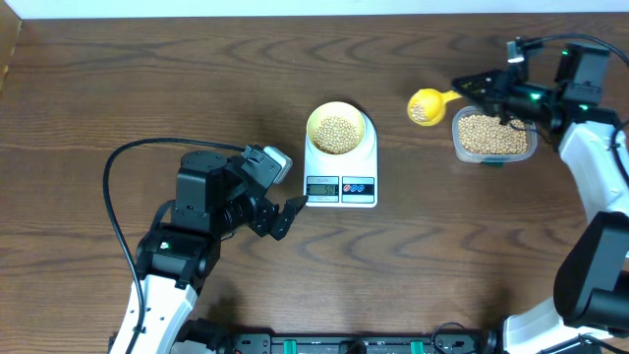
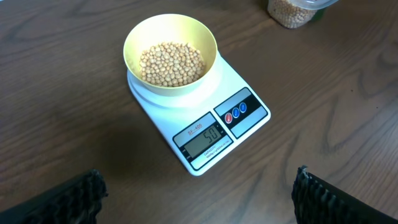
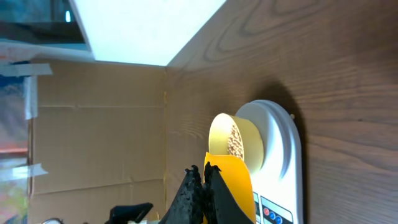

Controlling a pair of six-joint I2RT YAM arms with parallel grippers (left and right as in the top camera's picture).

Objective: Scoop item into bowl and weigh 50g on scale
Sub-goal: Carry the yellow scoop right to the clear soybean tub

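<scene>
**Figure: Bowl of beans resting on the scale, both arms withdrawn**

The work surface was a dark brown wood-grain table (image 1: 147, 79). In the right wrist view a cardboard panel (image 3: 99, 124) and a white board (image 3: 143, 28) stood beyond the scale (image 1: 366, 157), at the table's far edge. A black cable (image 1: 110, 197) looped over the wood well to the left of the scale.

The pale-yellow bowl (image 1: 312, 126) sat upright on the rear platform of the scale and held a heap of tan beans (image 1: 337, 134). On the scale's front edge the display (image 2: 205, 138) read 50, with three buttons beside it.

The left gripper (image 1: 290, 218) lay just beside the scale's front-left corner, its jaws spread wide and holding nothing. Whether a fingertip touched the scale cannot be told. The bowl was apart from it, toward the back of the scale.

The right gripper (image 1: 462, 88) was well to the right of the scale, clamped tight on the handle of a yellow scoop (image 1: 426, 106). The scoop lay between the scale and a clear container (image 1: 455, 133) of more beans.
</scene>
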